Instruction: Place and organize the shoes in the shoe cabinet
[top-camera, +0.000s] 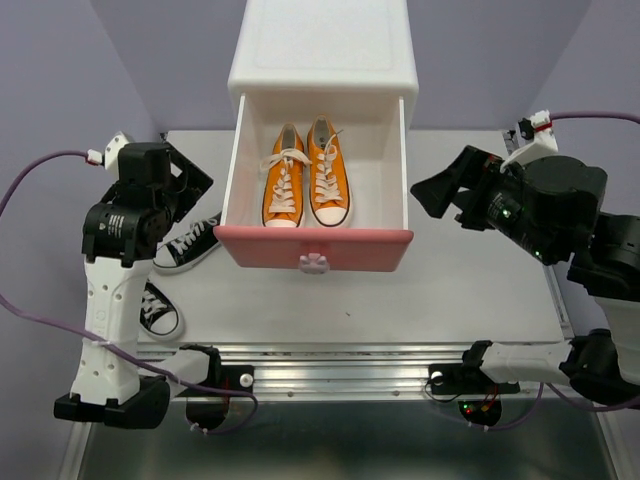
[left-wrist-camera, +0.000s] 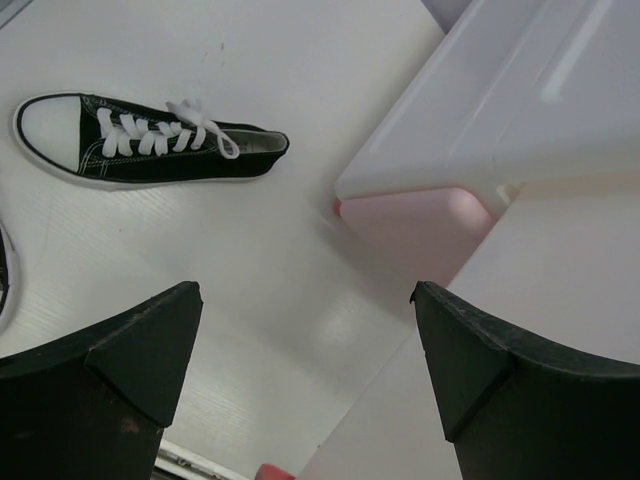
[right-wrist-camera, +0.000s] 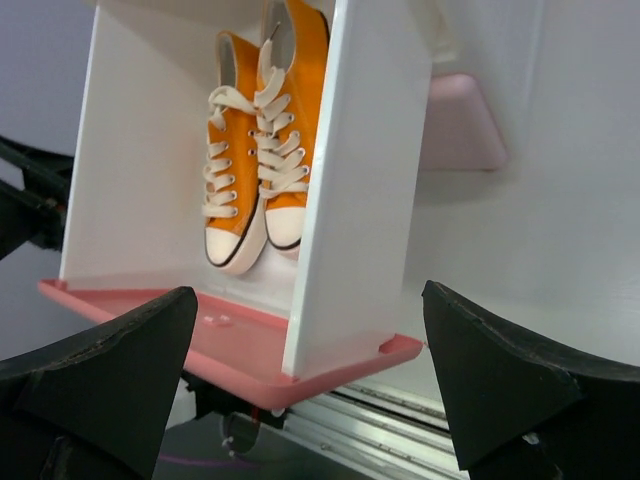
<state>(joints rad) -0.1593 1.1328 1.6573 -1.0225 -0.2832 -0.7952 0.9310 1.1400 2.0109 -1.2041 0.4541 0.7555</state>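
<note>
While the left gripper (left-wrist-camera: 305, 292) and the right gripper (right-wrist-camera: 308, 292) both hold their fingers spread wide with nothing between them, the job looks about half done. The left one hangs over the table (top-camera: 450, 290) just left of the shoe cabinet (top-camera: 322, 45). The right one is at the cabinet's right, facing the side wall of its pulled-out upper drawer (top-camera: 313, 247). Inside that drawer the orange shoes (top-camera: 305, 178) lie side by side, toes toward the pink front, so that pair seems settled. Left of the cabinet the black shoes (top-camera: 190, 243) lie loose on the table, one near the drawer's corner, the other farther from the cabinet and partly hidden by the left arm. The pale lower drawer (left-wrist-camera: 420, 225) appears shut, though little of it shows. What remains, I judge, is stowing the black pair and closing the drawers.
</note>
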